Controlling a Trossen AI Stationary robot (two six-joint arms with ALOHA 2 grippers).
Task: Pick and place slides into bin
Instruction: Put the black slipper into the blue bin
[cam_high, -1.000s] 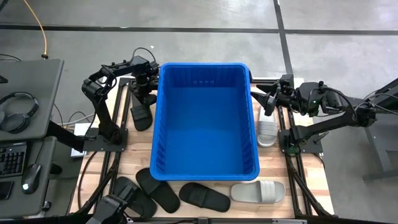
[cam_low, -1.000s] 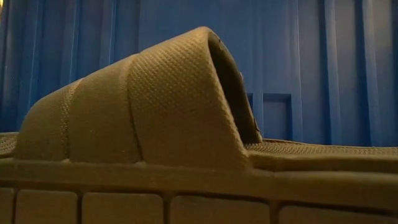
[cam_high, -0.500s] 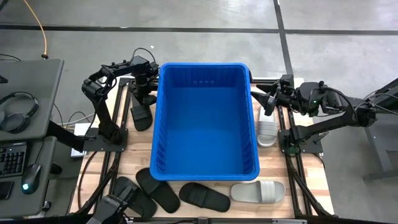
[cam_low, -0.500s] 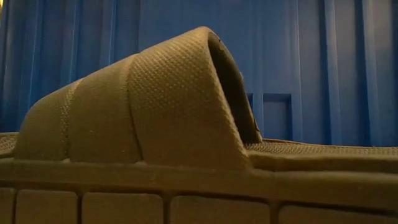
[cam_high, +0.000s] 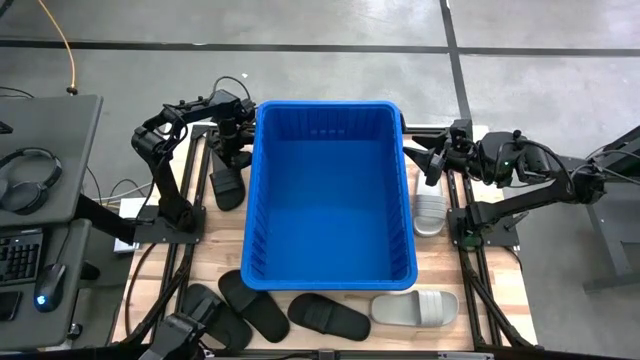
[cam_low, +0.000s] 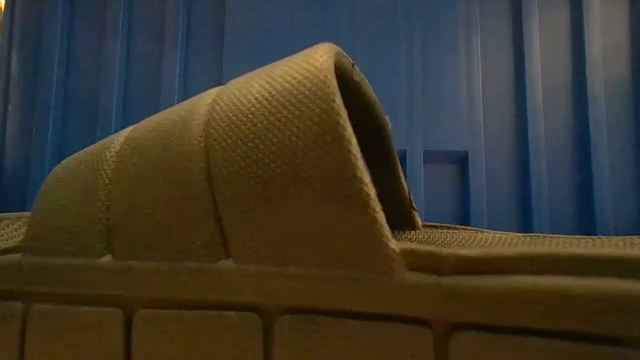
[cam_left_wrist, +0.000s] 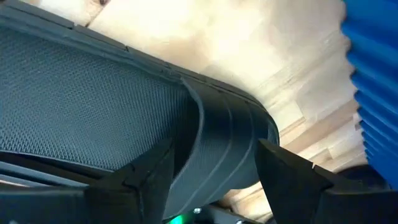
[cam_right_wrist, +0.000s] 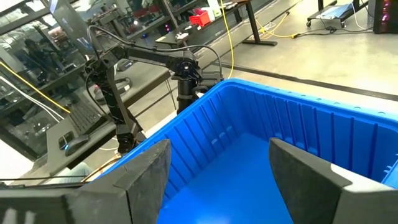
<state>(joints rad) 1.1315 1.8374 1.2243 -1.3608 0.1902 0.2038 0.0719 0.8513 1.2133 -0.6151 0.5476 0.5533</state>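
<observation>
The bin (cam_high: 330, 190) stands mid-table, empty, its blue wall just beside the left gripper (cam_high: 229, 152) and directly ahead of the right gripper (cam_right_wrist: 217, 171); the slides lie outside it: a black slide (cam_left_wrist: 211, 143) sits between the left jaws, a light grey slide (cam_high: 428, 208) lies below and just behind the right jaws, and three black ones and a second pale one lie along the bin's near side, well apart from both grippers. The left jaws are part-way closed, one finger (cam_left_wrist: 149, 177) on either flank of the strap; whether the pads actually bear on it cannot be told, so the grip is judged unconfirmed. The step in hand is judged to be securing this slide for lifting; doing it well calls for pinching the strap squarely across its width, raising it clear above the rim, then carrying it over the bin before release. The right jaws stand part-way open, holding nothing, above the bin's edge. Compared with the earlier frames, nothing differs; both arms and every slide hold the same positions.
</observation>
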